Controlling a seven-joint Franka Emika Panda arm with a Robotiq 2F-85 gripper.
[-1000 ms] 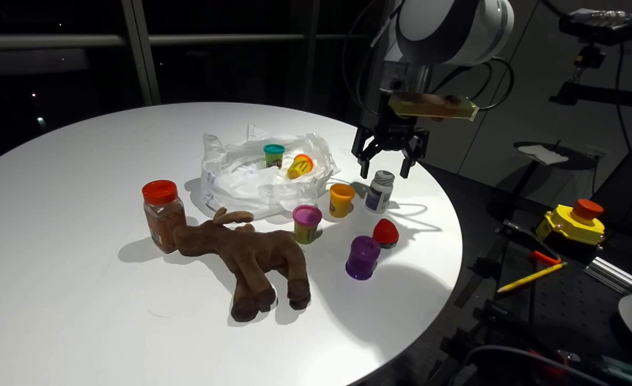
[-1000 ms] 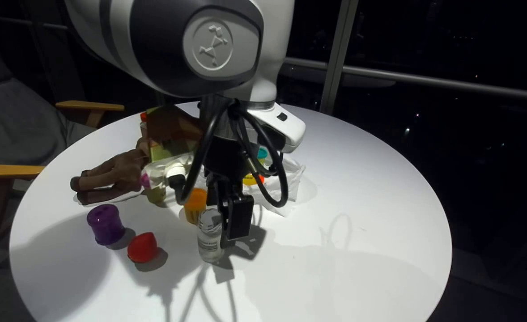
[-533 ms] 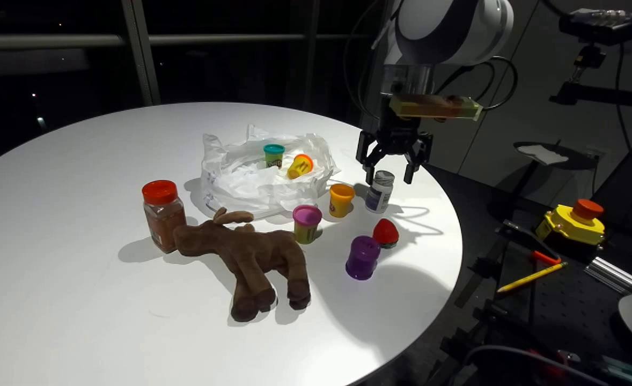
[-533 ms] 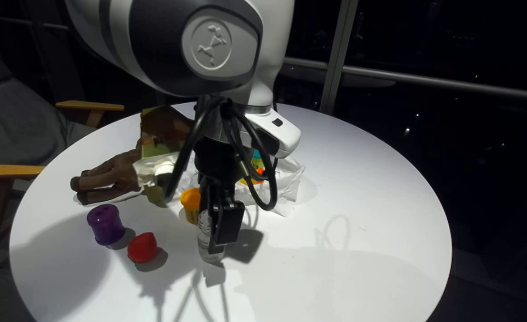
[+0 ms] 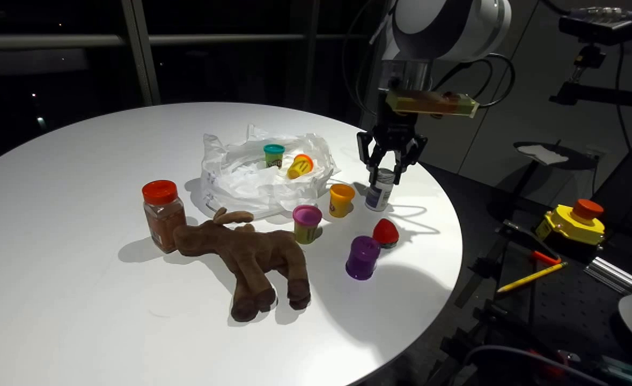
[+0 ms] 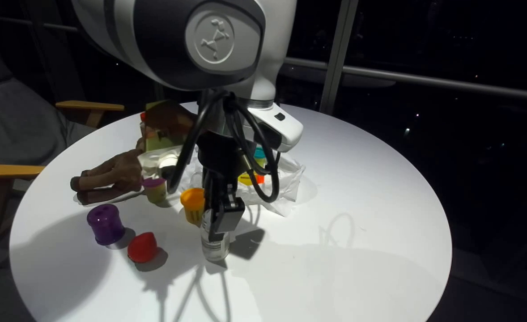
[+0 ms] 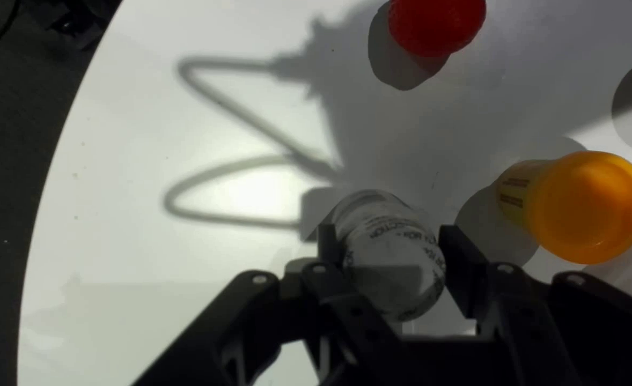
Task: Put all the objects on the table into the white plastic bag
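White bottle [image 5: 379, 198] has shifted slightly; end effector [image 5: 386, 179], spread wide earlier, now grips its top. Bag [image 5: 241, 197] looks unchanged.

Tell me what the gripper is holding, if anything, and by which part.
The white bottle, by its cap: the gripper is closed on it from both sides.

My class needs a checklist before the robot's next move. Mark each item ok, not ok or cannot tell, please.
1. Gripper closed on white bottle: ok, fingers at both sides.
2. Grip firm enough for lifting: cannot tell.
3. Bag open on top: ok, teal-lidded tub and yellow tub visible inside.
4. Orange tub well clear: not ok, it stands close to bottle and bag.
5. Strawberry-like toy clear of gripper: ok, a gap shows.
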